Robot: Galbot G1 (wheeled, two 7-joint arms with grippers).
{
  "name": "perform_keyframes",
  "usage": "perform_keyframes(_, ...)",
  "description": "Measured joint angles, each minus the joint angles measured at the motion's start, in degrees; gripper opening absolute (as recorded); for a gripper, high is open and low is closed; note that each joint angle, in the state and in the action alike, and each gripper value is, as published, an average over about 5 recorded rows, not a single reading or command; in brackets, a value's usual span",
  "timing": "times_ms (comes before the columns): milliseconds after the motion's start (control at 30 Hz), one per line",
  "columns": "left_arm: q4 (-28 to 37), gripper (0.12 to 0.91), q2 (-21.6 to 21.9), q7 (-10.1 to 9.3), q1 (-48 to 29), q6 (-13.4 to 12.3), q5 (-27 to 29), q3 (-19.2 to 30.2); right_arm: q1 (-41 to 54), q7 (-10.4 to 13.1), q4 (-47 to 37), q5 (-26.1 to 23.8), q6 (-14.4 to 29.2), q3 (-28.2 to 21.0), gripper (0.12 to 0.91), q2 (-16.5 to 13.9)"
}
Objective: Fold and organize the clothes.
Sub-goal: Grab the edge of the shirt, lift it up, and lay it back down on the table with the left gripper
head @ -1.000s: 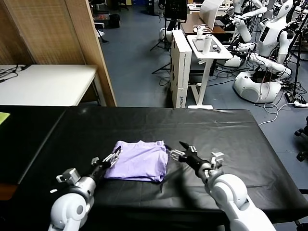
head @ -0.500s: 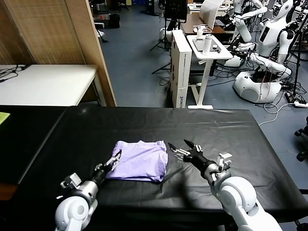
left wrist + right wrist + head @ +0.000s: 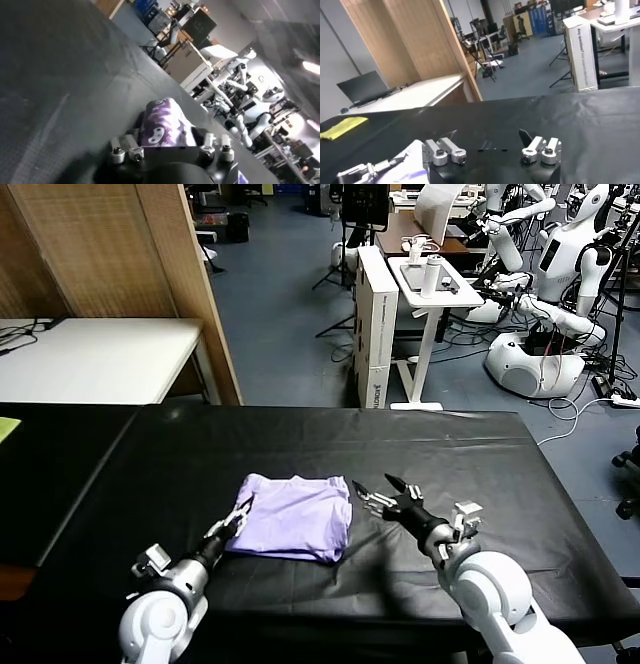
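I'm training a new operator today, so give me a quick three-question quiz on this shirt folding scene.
1. True or false: the lavender T-shirt lies folded on the black table.
2. Which gripper is at the shirt's edge? A) left gripper B) right gripper C) neither
3. How do the right gripper's jaws stand, and is it touching the cloth?

Key:
1. True.
2. A: it sits at the shirt's left edge; whether it has pinched the cloth cannot be told.
3. Spread open, just off the shirt's right edge, not touching.
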Motion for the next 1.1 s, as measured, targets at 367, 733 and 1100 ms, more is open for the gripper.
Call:
perform_keyframes(367, -2.76, 0.187, 4.04, -0.81, 1.09, -1.15, 8.71, -2.29, -0.93, 0.16, -0.95, -2.55, 0.90, 0.44, 0.907, 0.66)
perform_keyframes(733, -5.01, 0.188, 17.31, 0.04, 4.32, -2.91, 11.63, -8.16, -1.37, 0.86, -1.67, -3.30, 0.94, 0.40, 0.907, 2.30)
perform_keyframes(1100, -7.01, 0.188, 29.65, -0.87, 7.87, -4.42, 16.18, -16.71, -1.68, 1.15, -1.91, -3.66, 0.94, 0.37, 0.907, 3.80)
